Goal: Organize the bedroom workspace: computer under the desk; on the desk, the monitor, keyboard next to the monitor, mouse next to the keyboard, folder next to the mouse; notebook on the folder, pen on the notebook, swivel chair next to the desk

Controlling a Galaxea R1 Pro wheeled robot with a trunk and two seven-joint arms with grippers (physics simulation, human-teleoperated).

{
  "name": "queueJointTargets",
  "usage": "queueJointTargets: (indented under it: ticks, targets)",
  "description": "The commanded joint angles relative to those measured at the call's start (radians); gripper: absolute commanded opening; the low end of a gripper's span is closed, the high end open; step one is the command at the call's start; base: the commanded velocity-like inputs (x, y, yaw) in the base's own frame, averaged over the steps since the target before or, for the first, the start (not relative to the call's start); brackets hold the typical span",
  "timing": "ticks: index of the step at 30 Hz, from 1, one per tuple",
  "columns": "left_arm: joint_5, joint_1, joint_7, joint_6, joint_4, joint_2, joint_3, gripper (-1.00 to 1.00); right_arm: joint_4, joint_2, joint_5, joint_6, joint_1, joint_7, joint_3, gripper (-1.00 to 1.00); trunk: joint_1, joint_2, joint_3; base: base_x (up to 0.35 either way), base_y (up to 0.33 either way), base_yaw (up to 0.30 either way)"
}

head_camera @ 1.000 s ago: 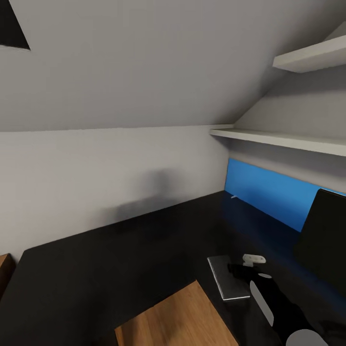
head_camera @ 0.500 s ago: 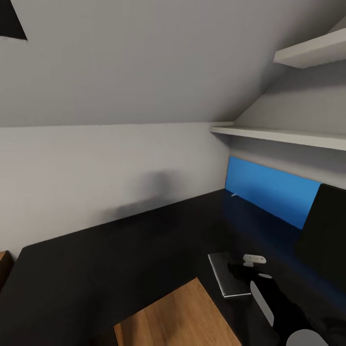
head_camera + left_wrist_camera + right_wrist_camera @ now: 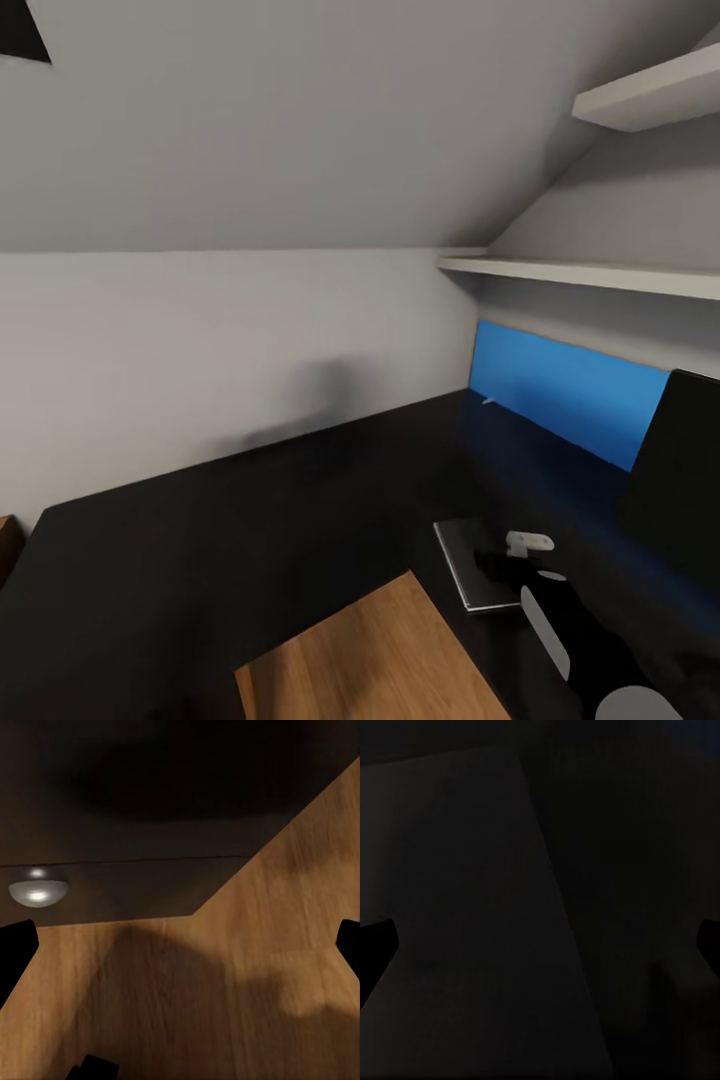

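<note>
The desk [image 3: 250, 520] has a glossy black top that wraps round in an L. A small dark grey notebook [image 3: 468, 572] with a pale rim lies flat on it at the lower right. My right gripper [image 3: 497, 566] hangs at the notebook's right edge. In the right wrist view my right gripper [image 3: 540, 949] is open, its fingertips [image 3: 376, 945] far apart over a very dark surface. The monitor [image 3: 675, 480] stands as a black slab at the right edge. My left gripper [image 3: 180, 952] is open and empty, facing a black drawer front with a round silver knob [image 3: 37, 886].
A bright blue panel [image 3: 560, 390] runs along the wall behind the desk, under two white shelves [image 3: 590, 272]. A sloped grey ceiling hangs low over the desk. Wooden floor [image 3: 370, 660] shows in the desk's inner corner and below the drawer [image 3: 225, 982].
The whole head view has shifted: desk, notebook, shelves and blue panel sit slightly higher in the picture. My right arm holds the same place in the view.
</note>
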Motion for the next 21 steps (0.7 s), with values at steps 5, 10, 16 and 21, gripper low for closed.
queueJointTargets:
  ticks: [5, 10, 16, 21]
  targets:
    - [0.009, -0.001, -0.004, -0.003, 0.001, 0.000, -0.002, 1.00, 0.013, -0.001, -0.010, 0.004, -0.001, -0.008, 0.006, 1.00, 0.019, -0.036, -0.017, 0.000, 0.000, 0.000]
    - [0.009, -0.001, -0.004, -0.003, 0.001, 0.000, -0.001, 1.00, 0.016, -0.001, -0.010, 0.003, -0.001, -0.008, 0.006, 1.00, 0.038, -0.071, -0.033, 0.000, 0.000, 0.000]
    - [0.009, -0.001, -0.004, -0.003, 0.001, 0.000, -0.001, 1.00, 0.017, -0.001, -0.010, 0.003, -0.001, -0.008, 0.007, 1.00, 0.038, -0.071, -0.033, 0.000, 0.000, 0.000]
    - [0.009, -0.001, -0.004, -0.003, 0.001, 0.001, -0.001, 1.00, 0.017, -0.001, -0.010, 0.003, -0.001, -0.008, 0.007, 1.00, 0.038, -0.071, -0.033, 0.000, 0.000, 0.000]
